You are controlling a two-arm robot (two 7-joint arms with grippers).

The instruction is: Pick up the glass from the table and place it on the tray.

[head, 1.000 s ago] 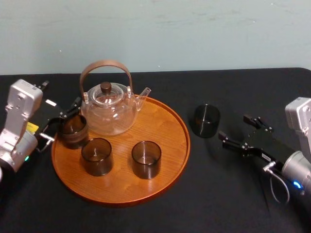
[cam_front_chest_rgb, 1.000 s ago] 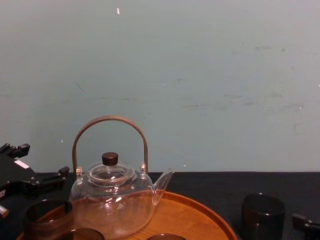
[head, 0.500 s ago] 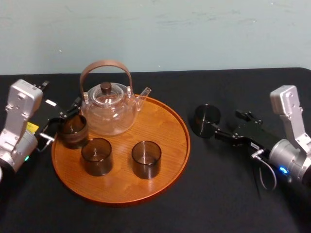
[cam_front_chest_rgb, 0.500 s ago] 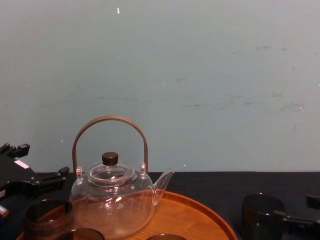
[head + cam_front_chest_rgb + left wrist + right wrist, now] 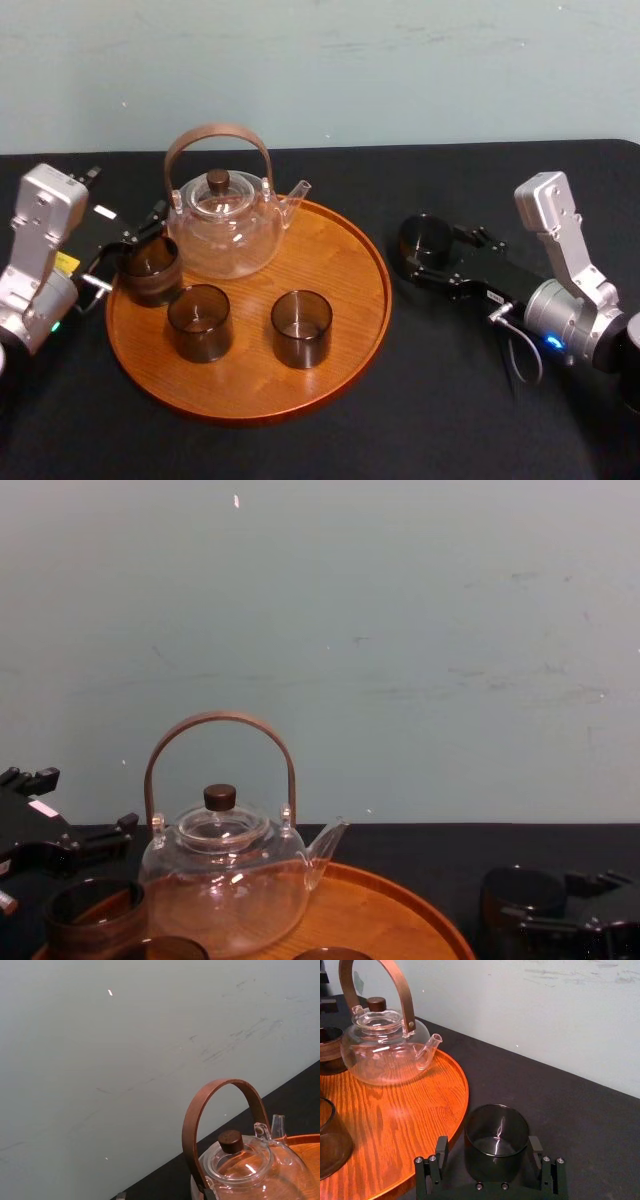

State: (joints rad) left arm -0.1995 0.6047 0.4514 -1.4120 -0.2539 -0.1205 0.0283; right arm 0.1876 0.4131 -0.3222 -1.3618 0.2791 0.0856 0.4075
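right of the tray (image 5: 350,300), on the table (image 5: 450,400), the glass (image 5: 425,240) stands upright just beside the rim without touching it. the right gripper (image 5: 488,1147) is spread wide, one finger on each side of the glass, with nothing clamped yet. closing looks like the step in hand: squeeze gently and evenly at mid-height, since the wall looks smooth and probably slippery. then lift straight up to clear the low rim and carry it left to bare wood. the glass is a dark, smoky, straight-sided cylinder. the tray is round, grained orange-brown wood, holding a clear teapot (image 5: 222,225) with an arched wooden handle and three cups. the cloth is matte black. the left gripper (image 5: 125,250) sits at the tray's left edge.
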